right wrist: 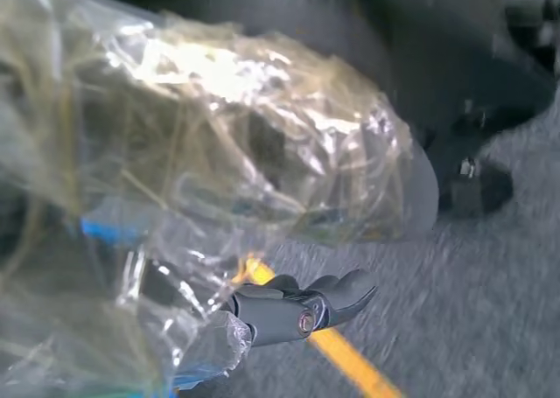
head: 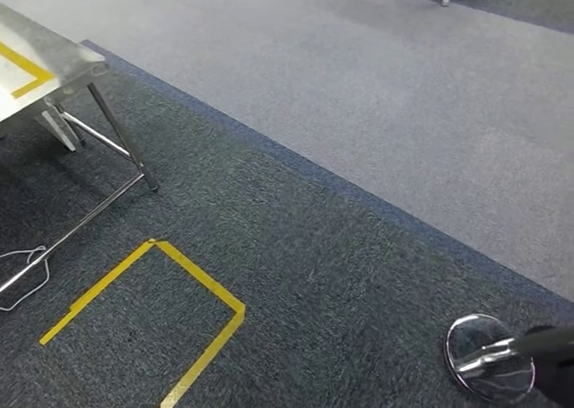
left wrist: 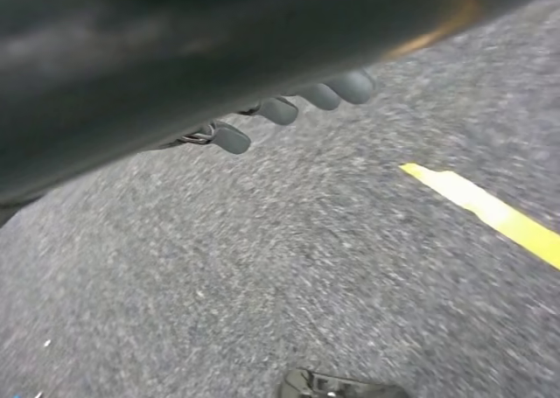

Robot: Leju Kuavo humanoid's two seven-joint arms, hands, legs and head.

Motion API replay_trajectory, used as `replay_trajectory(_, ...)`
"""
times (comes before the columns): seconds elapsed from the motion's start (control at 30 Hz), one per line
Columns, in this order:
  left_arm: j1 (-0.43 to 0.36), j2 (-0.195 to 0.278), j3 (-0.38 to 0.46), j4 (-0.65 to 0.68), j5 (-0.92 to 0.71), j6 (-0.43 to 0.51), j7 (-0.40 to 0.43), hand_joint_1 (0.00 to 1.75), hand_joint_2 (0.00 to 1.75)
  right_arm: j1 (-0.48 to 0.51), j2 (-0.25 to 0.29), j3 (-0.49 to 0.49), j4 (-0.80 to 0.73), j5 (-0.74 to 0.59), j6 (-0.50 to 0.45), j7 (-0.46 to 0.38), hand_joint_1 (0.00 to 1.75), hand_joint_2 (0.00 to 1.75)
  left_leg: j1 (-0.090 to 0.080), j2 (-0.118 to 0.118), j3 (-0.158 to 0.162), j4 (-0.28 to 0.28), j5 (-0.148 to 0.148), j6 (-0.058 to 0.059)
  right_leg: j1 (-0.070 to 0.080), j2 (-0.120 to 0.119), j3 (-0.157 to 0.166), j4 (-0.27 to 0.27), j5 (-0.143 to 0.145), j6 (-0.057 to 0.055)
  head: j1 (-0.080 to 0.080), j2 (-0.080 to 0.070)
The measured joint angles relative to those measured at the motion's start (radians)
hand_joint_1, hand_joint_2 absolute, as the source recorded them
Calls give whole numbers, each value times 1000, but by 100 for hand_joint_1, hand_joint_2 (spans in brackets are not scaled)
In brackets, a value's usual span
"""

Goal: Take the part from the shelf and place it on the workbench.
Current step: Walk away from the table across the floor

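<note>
The right hand's dark fingers (right wrist: 297,309) curl around a long dark part, holding it. The hand's plastic-wrapped thumb bulges above and beyond those fingers, its long axis running roughly along them, its rounded end pointing past the fingertips; what lies inside is blurred. In the head view the part's round base sticks out over dark carpet (head: 325,282). The left hand (left wrist: 290,109) hangs over the carpet, fingers curled around the part too, near a yellow tape line (left wrist: 488,210). Further off stands a metal workbench (head: 47,63).
</note>
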Motion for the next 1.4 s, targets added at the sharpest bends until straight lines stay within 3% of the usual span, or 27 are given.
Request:
replay_trajectory(0.07, 3, 1, 4, 0, 2, -7, -4, 0, 0, -3, 0, 0, 0, -1, 4, 0, 0, 0, 0, -38, -53, 124, -67, 0, 2, 25, -3, 0, 3, -6, -3, 0)
replay_trajectory(0.1, 4, 2, 5, 0, 4, -10, -6, 0, 0, -3, 0, 0, 0, -1, 6, 0, 0, 0, 0, -42, -76, 173, -83, 1, 3, 40, -3, 1, 3, -6, -3, 0)
replay_trajectory(0.13, 5, 2, 6, 0, 5, -11, -7, 0, 0, -2, 0, 0, 0, -1, 7, 0, 0, 0, 0, -44, -87, 194, -80, 3, 4, 55, -3, 1, 3, -7, -3, 0)
replay_trajectory(0.2, 5, 2, 6, 0, 6, -11, -8, 0, 0, -1, 0, 0, 0, -1, 8, 0, 0, 0, 0, -53, -64, 129, -16, 8, 6, 85, 0, 2, 3, -6, -3, 0)
replay_trajectory(0.27, 5, 3, 7, 0, 6, -11, -9, 0, 0, -2, 1, 0, 0, -1, 8, 0, 0, 0, 3, -97, -16, 3, 53, 16, 6, 113, -2, 7, 2, -2, -3, 0)
replay_trajectory(0.33, 3, 4, 9, 0, 6, -11, -9, 0, 0, -4, 2, 0, 0, -1, 8, 0, 0, 0, 4, -129, 8, -63, 67, 20, 6, 136, -12, 11, 3, 8, -3, 0)
replay_trajectory(0.4, 0, 4, 9, 0, 6, -11, -10, 0, 0, -1, 2, 0, 0, -1, 8, 0, 0, 0, 4, -116, 11, -74, 63, 24, 3, 154, -26, 11, 6, 22, -3, 0)
replay_trajectory(0.47, -1, 4, 10, 0, 6, -11, -10, 0, 0, 1, 2, 0, 0, 0, 8, 0, 0, 0, 5, -93, 14, -82, 67, 35, 3, 124, -44, 35, -11, 32, 1, 0)
replay_trajectory(0.53, 0, 3, 11, 0, 6, -12, -10, 0, 0, -2, 2, 0, 0, 0, 8, 0, 0, 0, 3, -62, 16, -86, 67, 44, 6, 60, -94, 137, -71, 39, 7, 0)
replay_trajectory(0.57, 2, 2, 12, 0, 6, -12, -10, 0, 0, -4, 2, 0, 0, 0, 8, 0, 0, 0, 1, -46, 16, -86, 66, 47, 5, 40, -129, 207, -106, 42, 9, 0)
replay_trajectory(0.6, 3, 2, 12, 0, 7, -13, -11, 0, 0, -5, 2, 0, 0, 0, 8, 0, 0, 0, -1, -30, 17, -86, 65, 48, 4, 30, -159, 266, -129, 45, 9, 0)
replay_trajectory(0.63, 3, 3, 13, 0, 7, -15, -12, 0, 0, -4, 2, 0, 0, 0, 8, 1, 0, 0, -2, -15, 17, -86, 63, 48, 3, 26, -173, 295, -133, 47, 9, 0)
replay_trajectory(0.67, 2, 3, 14, 0, 8, -18, -13, 0, 0, -2, 2, 0, 0, 1, 8, 1, 0, 0, -2, -1, 19, -86, 62, 48, 1, 22, -167, 285, -117, 47, 9, 0)
replay_trajectory(0.7, 2, 3, 15, 0, 8, -22, -15, 0, 0, -1, 2, 0, 0, 1, 8, 1, 0, 0, -2, 11, 21, -86, 60, 47, 0, 15, -140, 235, -86, 47, 9, 0)
replay_trajectory(0.77, 1, 2, 19, 0, 9, -28, -19, 0, 0, -2, 2, 0, 0, 2, 8, 2, 0, 0, -6, 32, 29, -85, 53, 39, 2, -27, -62, 95, -26, 41, 9, 0)
replay_trajectory(0.83, 0, 2, 24, 0, 9, -29, -23, 0, 0, -5, 2, 0, 0, 3, 8, 3, 0, 0, -10, 49, 35, -83, 48, 28, 8, -54, -19, 22, -5, 31, 7, 0)
replay_trajectory(0.9, -3, 2, 27, 0, 8, -29, -26, 0, 0, -4, 2, 0, 0, 3, 8, 3, 0, 0, -9, 66, 39, -83, 46, 18, 11, -37, -19, 18, -3, 19, 5, 0)
replay_trajectory(0.93, -5, 2, 27, 0, 7, -29, -27, 0, 0, -2, 2, 0, 0, 3, 8, 3, 0, 0, -7, 61, 41, -81, 42, 12, 11, -26, -20, 16, 0, 13, 5, 0)
replay_trajectory(1.0, -6, 2, 29, 0, 5, -29, -29, 0, 0, -2, 2, 0, 0, 3, 8, 2, 0, 0, -2, 18, 25, -37, 7, 3, 7, -5, -17, 9, 7, 0, 2, 0)
replay_trajectory(1.07, -3, 2, 31, 0, 5, -29, -29, 0, 0, -5, 2, 0, 0, 3, 8, 0, 0, 0, 0, -31, -31, 83, -57, 1, 7, 20, -18, 7, 9, -8, -2, 0)
replay_trajectory(1.1, -1, 2, 32, 0, 5, -30, -29, 0, 0, -6, 2, 0, 0, 2, 9, -1, 0, 0, 0, -39, -62, 147, -82, 1, 8, 34, -18, 7, 9, -10, -3, 0)
replay_trajectory(1.13, 0, 2, 33, 0, 5, -31, -30, 0, 0, -6, 2, 0, 0, 2, 9, -2, 0, 0, 0, -42, -84, 188, -89, 1, 10, 48, -17, 7, 9, -11, -3, 0)
replay_trajectory(1.17, 0, 2, 34, 0, 5, -31, -31, 0, 0, -5, 2, 0, 0, 2, 10, -3, 0, 0, -1, -44, -92, 196, -76, 3, 11, 63, -16, 8, 9, -11, -3, 0)
replay_trajectory(1.23, 0, 2, 36, 0, 5, -33, -33, 0, 0, -5, 2, 0, 0, 3, 10, -4, 0, 0, -1, -59, -59, 111, -2, 9, 12, 92, -13, 10, 9, -11, -3, 0)
replay_trajectory(1.3, -1, 4, 38, 0, 5, -36, -35, 0, 0, -7, 2, 0, 0, 3, 11, -6, 0, 0, 2, -106, -9, -8, 56, 18, 13, 118, -15, 15, 8, -7, -2, 0)
replay_trajectory(1.37, -2, 5, 40, 0, 5, -43, -41, 0, 0, -10, 2, 0, 0, 3, 11, -11, 0, 0, 1, -133, 11, -60, 61, 25, 10, 139, -26, 19, 11, 5, -2, 0)
replay_trajectory(1.4, -2, 5, 41, 0, 5, -46, -45, 0, 0, -10, 2, 0, 0, 3, 11, -14, 0, 0, 0, -128, 13, -67, 59, 27, 7, 149, -32, 19, 14, 11, -2, 0)
